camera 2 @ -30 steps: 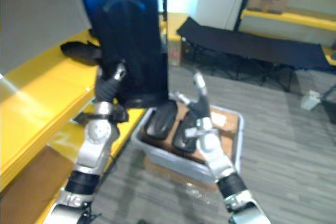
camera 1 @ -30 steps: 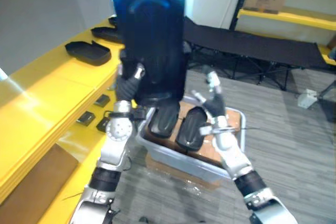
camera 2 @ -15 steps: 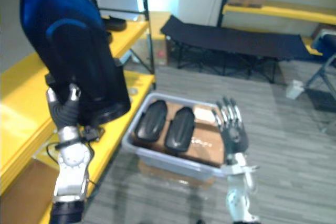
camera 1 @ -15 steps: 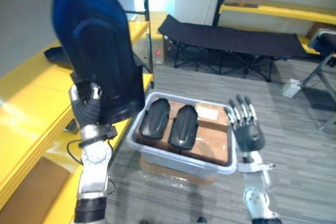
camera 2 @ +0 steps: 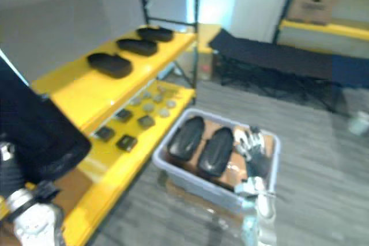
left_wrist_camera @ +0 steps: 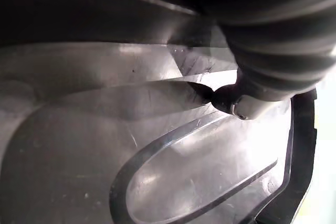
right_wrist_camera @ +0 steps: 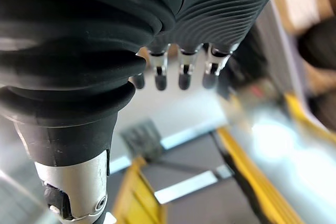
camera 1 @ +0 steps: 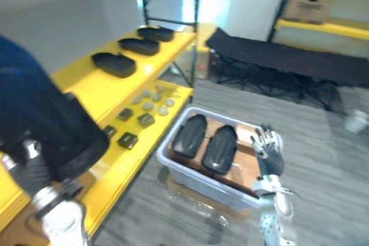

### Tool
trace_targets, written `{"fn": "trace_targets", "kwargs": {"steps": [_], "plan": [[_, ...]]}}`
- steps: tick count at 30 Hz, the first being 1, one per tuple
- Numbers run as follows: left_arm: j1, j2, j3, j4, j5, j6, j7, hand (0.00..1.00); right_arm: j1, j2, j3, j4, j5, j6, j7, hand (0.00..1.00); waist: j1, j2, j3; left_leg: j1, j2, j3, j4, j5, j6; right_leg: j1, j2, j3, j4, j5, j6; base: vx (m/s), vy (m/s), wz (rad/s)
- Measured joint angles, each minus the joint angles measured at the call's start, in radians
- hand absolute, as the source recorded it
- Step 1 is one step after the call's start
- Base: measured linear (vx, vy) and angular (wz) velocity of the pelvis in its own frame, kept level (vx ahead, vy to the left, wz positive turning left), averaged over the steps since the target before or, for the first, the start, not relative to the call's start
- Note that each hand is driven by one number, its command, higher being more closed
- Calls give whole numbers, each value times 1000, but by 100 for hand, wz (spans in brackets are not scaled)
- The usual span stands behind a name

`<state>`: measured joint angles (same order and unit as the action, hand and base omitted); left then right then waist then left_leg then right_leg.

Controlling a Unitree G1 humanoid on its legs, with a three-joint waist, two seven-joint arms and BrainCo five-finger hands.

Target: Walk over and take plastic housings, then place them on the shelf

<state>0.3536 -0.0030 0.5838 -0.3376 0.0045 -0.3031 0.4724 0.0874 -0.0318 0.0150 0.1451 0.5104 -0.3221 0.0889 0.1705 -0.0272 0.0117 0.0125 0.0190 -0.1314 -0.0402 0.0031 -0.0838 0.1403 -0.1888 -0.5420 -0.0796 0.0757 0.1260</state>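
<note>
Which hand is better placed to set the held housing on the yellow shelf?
Left. The left hand grips the plastic housing right beside the yellow shelf; the right hand hangs empty, fingers straight, by the grey bin.

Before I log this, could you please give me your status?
Left hand gripping housing. Right hand open near bin. Three housings already on shelf.

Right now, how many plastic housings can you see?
6: three housings on the yellow shelf, two in the grey bin, one in the left hand. More may be hidden.
</note>
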Motion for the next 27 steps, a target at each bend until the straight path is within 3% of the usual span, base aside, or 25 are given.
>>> {"fn": "trace_targets", "kwargs": {"steps": [5, 8, 12, 16, 18, 23, 27], "plan": [[92, -63, 90, -13, -59, -65, -46, 100, -93, 7, 60, 87, -75, 9, -88, 0, 73, -10, -4, -44, -26, -94, 18, 2, 3, 23, -9, -92, 0, -9, 8, 19, -3, 63], [102, -96, 114, -22, -188, -94, -110, 100, -105, 13, 65, 106, -74, 23, -88, 0, 95, -7, 1, -49, -43, -117, 33, -1, 8, 36, -24, -118, 12, -20, 10, 17, 31, 27], [97, -109, 116, -44, -202, -110, -143, 100, -121, 12, 72, 105, -84, 27, -86, 0, 93, -13, 18, -52, -51, -133, 44, -9, 12, 37, -39, -125, 54, -56, 9, -2, 35, 12], [98, -112, 109, -45, -204, -108, -172, 100, -137, 5, 100, 106, -94, 64, -86, 0, 86, -26, 33, -72, -56, -133, 52, -22, 25, 40, -41, -164, 71, -67, 4, -3, 6, 20], [86, -104, 91, -45, -203, -106, -211, 100, -125, -2, 78, 104, -94, 65, -90, 0, 52, -29, 49, -109, -34, -35, 87, -20, 30, 82, -47, -249, 82, -63, 10, -3, 22, 112], [111, -104, 73, -45, -231, -104, -242, 100, -96, -17, 56, 104, -103, 65, -86, 0, 68, -21, 63, -99, -58, -39, 62, 23, 34, 103, -88, -261, 127, -63, 6, 36, 103, 54], [115, -104, 68, -45, -240, -106, -238, 100, -105, -20, 40, 103, -115, 65, -58, 0, 65, -17, 68, -98, -64, -32, 73, 26, 31, 100, -100, -239, 142, -61, 5, 37, 12, 2]]}}
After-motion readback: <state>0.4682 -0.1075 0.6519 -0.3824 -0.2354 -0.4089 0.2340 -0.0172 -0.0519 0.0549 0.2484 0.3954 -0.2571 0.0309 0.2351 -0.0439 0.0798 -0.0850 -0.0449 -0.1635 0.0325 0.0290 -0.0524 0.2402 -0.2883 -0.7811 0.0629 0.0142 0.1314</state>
